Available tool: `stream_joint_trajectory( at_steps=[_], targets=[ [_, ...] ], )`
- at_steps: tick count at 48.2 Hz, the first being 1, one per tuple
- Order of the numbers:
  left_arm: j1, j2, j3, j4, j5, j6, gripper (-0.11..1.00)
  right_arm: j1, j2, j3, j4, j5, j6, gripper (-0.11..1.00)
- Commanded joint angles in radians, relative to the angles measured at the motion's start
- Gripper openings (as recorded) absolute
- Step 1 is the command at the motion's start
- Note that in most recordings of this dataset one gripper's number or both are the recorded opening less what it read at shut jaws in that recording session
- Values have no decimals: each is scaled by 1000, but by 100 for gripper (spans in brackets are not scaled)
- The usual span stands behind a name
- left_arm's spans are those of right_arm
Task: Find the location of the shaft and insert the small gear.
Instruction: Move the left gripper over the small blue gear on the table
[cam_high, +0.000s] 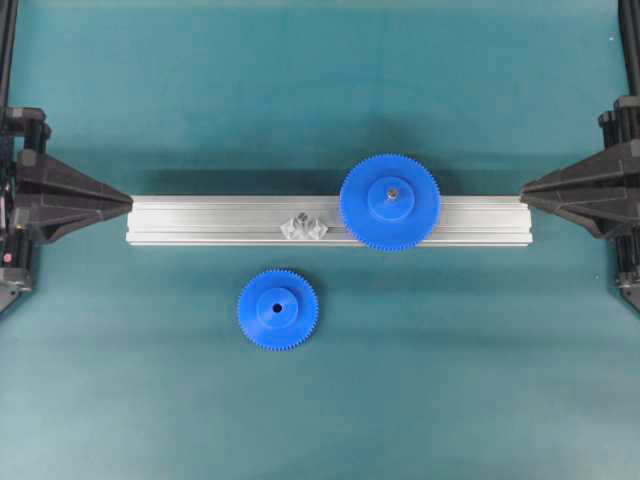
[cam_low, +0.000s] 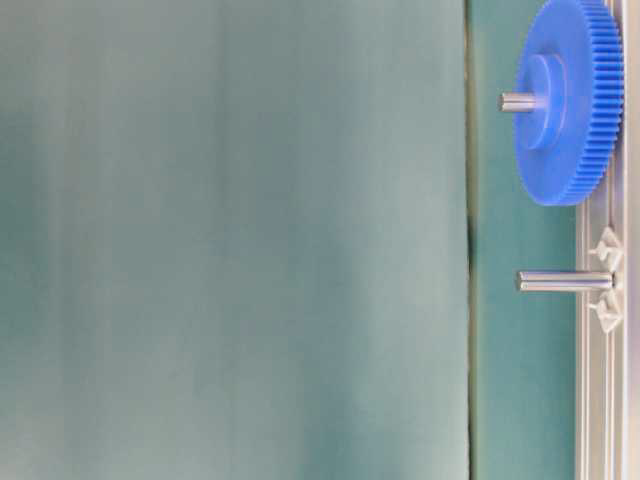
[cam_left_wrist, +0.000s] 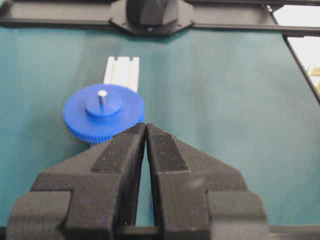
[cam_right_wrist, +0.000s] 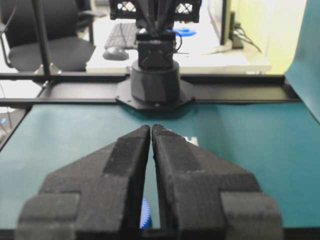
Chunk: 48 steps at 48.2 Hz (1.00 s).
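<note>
The small gear (cam_high: 277, 309), blue with a raised hub and a centre hole, lies flat on the teal mat in front of the rail. The shaft (cam_high: 303, 225) is a thin grey pin on a silvery faceted mount on the rail; from table level the shaft (cam_low: 565, 282) stands bare. My left gripper (cam_high: 130, 203) rests shut at the rail's left end, and its tips (cam_left_wrist: 145, 126) meet with nothing between them. At the rail's right end my right gripper (cam_high: 522, 197) is shut too, tips (cam_right_wrist: 151, 127) together and empty. Both grippers are far from the small gear.
A long silver grooved rail (cam_high: 200, 220) lies across the middle of the mat. A larger blue gear (cam_high: 389, 201) sits on its own grey pin on the rail, right of the shaft. Black frame bars (cam_left_wrist: 60, 21) border the mat.
</note>
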Motion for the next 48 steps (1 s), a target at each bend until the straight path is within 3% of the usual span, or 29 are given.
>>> stream_joint_trajectory(
  at_steps=[1, 3, 5, 8, 19, 31, 37, 48],
  targets=[
    [-18, 52, -66, 8, 49, -31, 11, -5, 14, -28, 3, -2, -2, 16],
    [-21, 78, -92, 9, 97, -43, 12, -11, 17, -38, 8, 20, 0, 18],
    [-25, 104, -118, 9, 143, -52, 15, -17, 18, -46, 9, 48, -2, 27],
    [-32, 137, -152, 9, 192, -60, 7, -25, 23, -66, 9, 97, -2, 36],
    [-64, 227, -196, 9, 221, -69, 2, -31, 61, -150, 9, 284, -9, 34],
    [-86, 394, -284, 9, 313, -66, 10, -34, 123, -186, 8, 387, -11, 35],
    [-95, 488, -334, 9, 348, -60, 24, -48, 121, -183, 8, 387, -11, 35],
    [-107, 647, -397, 9, 360, -64, 82, -51, 114, -172, 8, 396, -11, 35]
  ],
)
